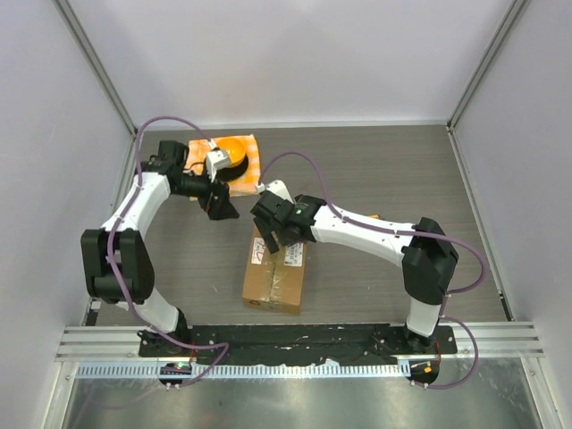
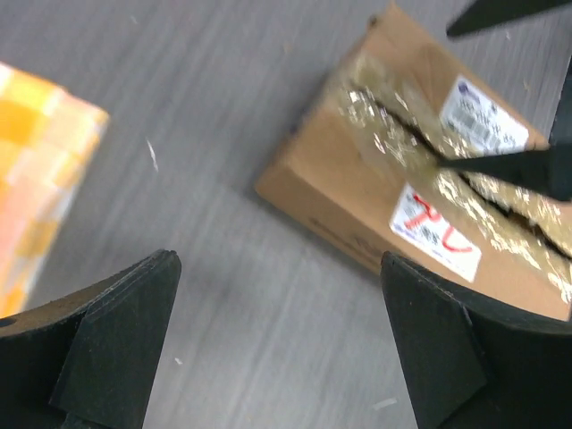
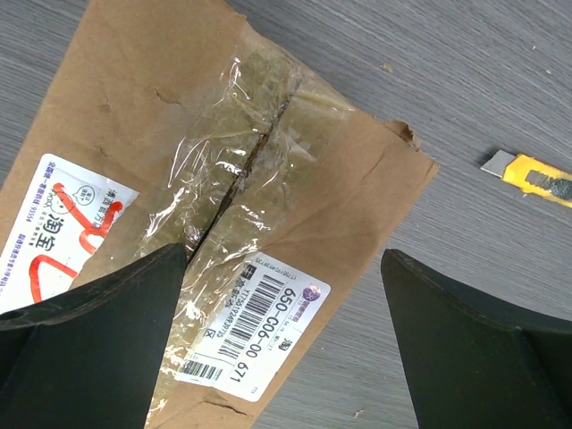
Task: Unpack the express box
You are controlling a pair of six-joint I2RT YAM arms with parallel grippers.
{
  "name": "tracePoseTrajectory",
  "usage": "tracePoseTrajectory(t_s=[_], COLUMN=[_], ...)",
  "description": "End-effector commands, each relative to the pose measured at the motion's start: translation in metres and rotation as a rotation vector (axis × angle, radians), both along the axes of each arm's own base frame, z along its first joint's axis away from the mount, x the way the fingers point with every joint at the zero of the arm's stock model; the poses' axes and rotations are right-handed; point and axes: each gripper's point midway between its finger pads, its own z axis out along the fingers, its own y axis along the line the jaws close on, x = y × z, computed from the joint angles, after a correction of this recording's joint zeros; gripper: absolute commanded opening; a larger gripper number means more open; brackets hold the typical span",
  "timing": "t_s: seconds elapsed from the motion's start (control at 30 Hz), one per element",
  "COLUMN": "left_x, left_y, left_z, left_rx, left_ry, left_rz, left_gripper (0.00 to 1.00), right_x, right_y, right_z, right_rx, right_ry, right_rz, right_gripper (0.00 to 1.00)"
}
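The express box (image 1: 275, 275) is a brown carton lying flat on the table, flaps shut, its taped seam split along the middle (image 3: 241, 170). It carries a barcode label (image 3: 255, 326) and a white sticker with red marks (image 3: 63, 228). My right gripper (image 1: 271, 234) is open and hovers over the box's far end, one finger (image 3: 98, 340) above the seam, the other off its edge. My left gripper (image 1: 222, 207) is open and empty above bare table, left of the box's far corner (image 2: 429, 179).
An orange checked cloth (image 1: 228, 156) with an orange round object and a black round item lies at the back left, also in the left wrist view (image 2: 36, 179). A yellow utility knife (image 3: 527, 174) lies on the table right of the box. Grey walls enclose the table.
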Motion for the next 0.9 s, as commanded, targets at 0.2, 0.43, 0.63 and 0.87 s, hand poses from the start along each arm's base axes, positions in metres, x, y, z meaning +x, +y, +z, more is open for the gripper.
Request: tracePoseTrajectory(t_s=[0.2, 0.43, 0.63, 0.87], left_x=[0.037, 0.012, 0.004, -0.011], left_y=[-0.052, -0.072, -0.074, -0.078], left_z=[0.018, -0.006, -0.028, -0.053], left_rx=[-0.155, -0.096, -0.039, 0.045], left_ry=[0.006, 0.018, 0.051, 0.085], left_rz=[-0.096, -0.203, -0.225, -0.285], left_gripper=[1.0, 1.0, 1.0, 1.0], right_x=[-0.023, -0.034, -0.031, -0.034], right_y=[0.008, 0.009, 0.01, 0.001], right_z=[-0.004, -0.009, 0.007, 0.007], right_rx=[-0.177, -0.392, -0.488, -0.631], right_ry=[-0.053, -0.151, -0.246, -0.326], right_rz=[0.073, 0.117, 0.134, 0.152], right_gripper=[0.97, 0.98, 0.96, 0.83])
